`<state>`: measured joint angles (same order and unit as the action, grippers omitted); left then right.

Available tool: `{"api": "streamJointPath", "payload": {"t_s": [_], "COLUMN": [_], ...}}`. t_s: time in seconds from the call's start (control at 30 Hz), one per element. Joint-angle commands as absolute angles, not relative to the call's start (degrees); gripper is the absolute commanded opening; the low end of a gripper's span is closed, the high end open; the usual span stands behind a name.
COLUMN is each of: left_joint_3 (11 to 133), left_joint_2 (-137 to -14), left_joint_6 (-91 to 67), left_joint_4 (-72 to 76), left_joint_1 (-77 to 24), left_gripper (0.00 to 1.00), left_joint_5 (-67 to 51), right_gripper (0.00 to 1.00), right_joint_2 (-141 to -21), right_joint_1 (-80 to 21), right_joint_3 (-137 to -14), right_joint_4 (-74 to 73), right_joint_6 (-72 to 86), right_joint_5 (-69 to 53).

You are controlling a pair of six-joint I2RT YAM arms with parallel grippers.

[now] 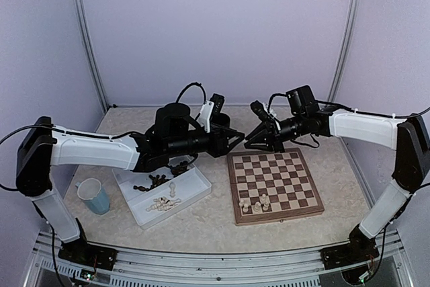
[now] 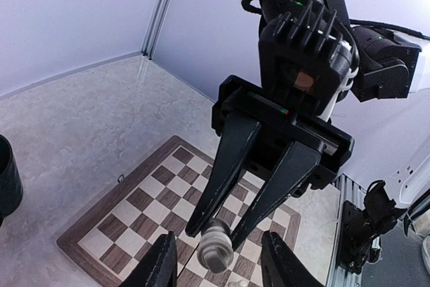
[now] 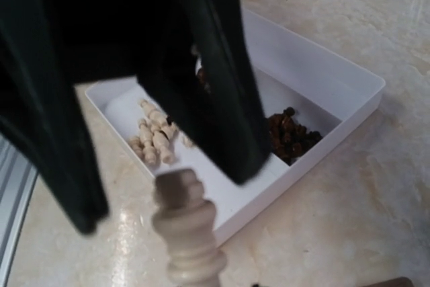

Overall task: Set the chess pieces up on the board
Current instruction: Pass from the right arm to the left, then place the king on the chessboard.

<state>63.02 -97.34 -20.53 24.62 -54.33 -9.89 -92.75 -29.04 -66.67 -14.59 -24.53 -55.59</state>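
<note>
Probably light, stiff and slick, the cream piece (image 2: 216, 252) sat pinched by the near-closed right gripper (image 2: 218, 228); the parted, empty left gripper (image 1: 236, 141) would best grip its waist

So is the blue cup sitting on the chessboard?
No, the blue cup stands far to the left, beyond the white tray, well apart from the board.

The piece (image 3: 185, 233) between the right jaws is seen to be turned pale wood, smooth, with a soft sheen. The jaws themselves are formed of black matt plastic. Below them, the board (image 2: 127, 213) is made of smooth wood in dark and pale checks. Beyond the jaws, a tray (image 3: 322, 65) of white glossy plastic is seen. The surface (image 3: 376, 199) is finished like beige marble, smooth and faintly shiny.
</note>
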Motion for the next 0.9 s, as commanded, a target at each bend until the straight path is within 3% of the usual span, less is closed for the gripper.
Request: {"api": "streamJointPath", "payload": {"t_s": [0.0, 0.13, 0.3, 0.37, 0.43, 0.5, 0.73, 0.87], "left_joint_3": [65.4, 66.6, 67.8, 68.8, 71.1, 73.7, 76.9, 81.6], "left_joint_2": [-99.1, -100.7, -102.5, -103.1, -104.1, -105.7, -112.5, -117.8], "left_joint_6": [-22.6, -22.9, -23.3, -22.4, -20.5, -18.5, -15.6, -14.2], "left_joint_4": [28.3, 27.6, 27.3, 26.5, 23.4, 19.3, 16.3, 11.7], "left_joint_1": [-54.6, -54.5, -54.4, -54.5, -54.5, -54.6, -55.5, -56.2], "left_gripper": [0.33, 0.18, 0.08, 0.06, 0.05, 0.05, 0.04, 0.04], "left_joint_5": [-11.5, -12.3, -12.8, -12.8, -12.4, -12.7, -14.9, -14.7], "right_gripper": [0.1, 0.11, 0.12, 0.21, 0.36, 0.44, 0.54, 0.55], "right_joint_2": [-91.1, -91.1, -91.1, -90.9, -90.1, -88.0, -81.2, -80.8], "right_joint_1": [-28.6, -28.6, -28.5, -28.2, -26.6, -23.7, -13.6, -10.5], "right_joint_3": [-65.8, -65.7, -65.6, -66.1, -66.3, -65.2, -57.5, -57.2], "right_joint_4": [-13.1, -12.8, -13.1, -15.7, -18.9, -20.3, -17.8, -17.6], "right_joint_6": [-23.2, -23.0, -23.3, -25.1, -27.4, -28.9, -30.8, -31.8], "right_joint_5": [-58.4, -58.4, -57.8, -56.5, -55.3, -54.6, -54.9, -53.7]}}
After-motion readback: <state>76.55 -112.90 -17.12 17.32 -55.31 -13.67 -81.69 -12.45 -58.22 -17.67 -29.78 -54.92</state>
